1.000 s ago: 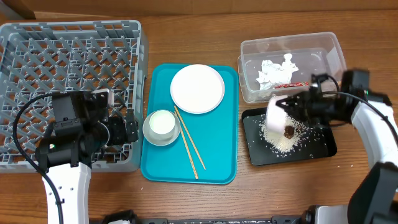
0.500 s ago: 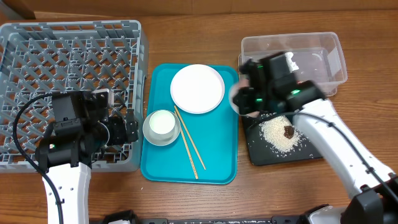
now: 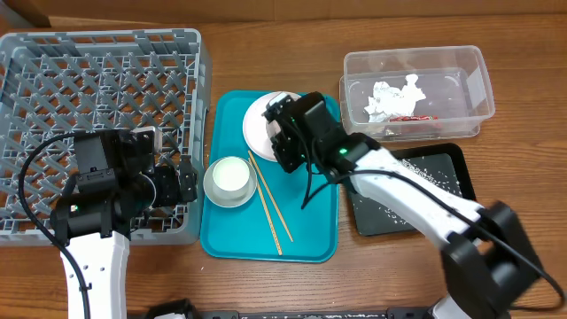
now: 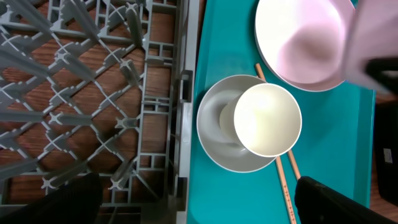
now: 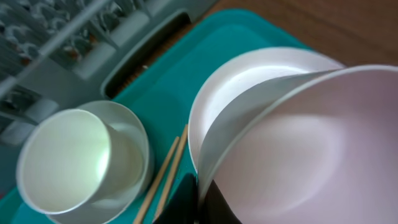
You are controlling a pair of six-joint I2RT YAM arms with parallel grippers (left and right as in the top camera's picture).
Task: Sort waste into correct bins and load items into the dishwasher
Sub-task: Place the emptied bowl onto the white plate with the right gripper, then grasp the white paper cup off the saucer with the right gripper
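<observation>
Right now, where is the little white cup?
In the overhead view, the little white cup sits inside a whitish bowl on the left side of the teal tray, between the grey dish rack and the two chopsticks.

Teal serving tray (image 3: pixel 317 241) lies approx. center of view on wood tabletop (image 3: pixel 266 53), long side running 12 to 6 o'clock. Brown cardboard-like corner (image 3: pixel 22 11) at 10 o'clock edge, mostly cut off.

Glossy plastic tray (image 3: pixel 314 241); grey plastic rack (image 3: pixel 97 80); smooth pinkish bowl (image 5: pixel 298 143), perhaps ceramic.
</observation>
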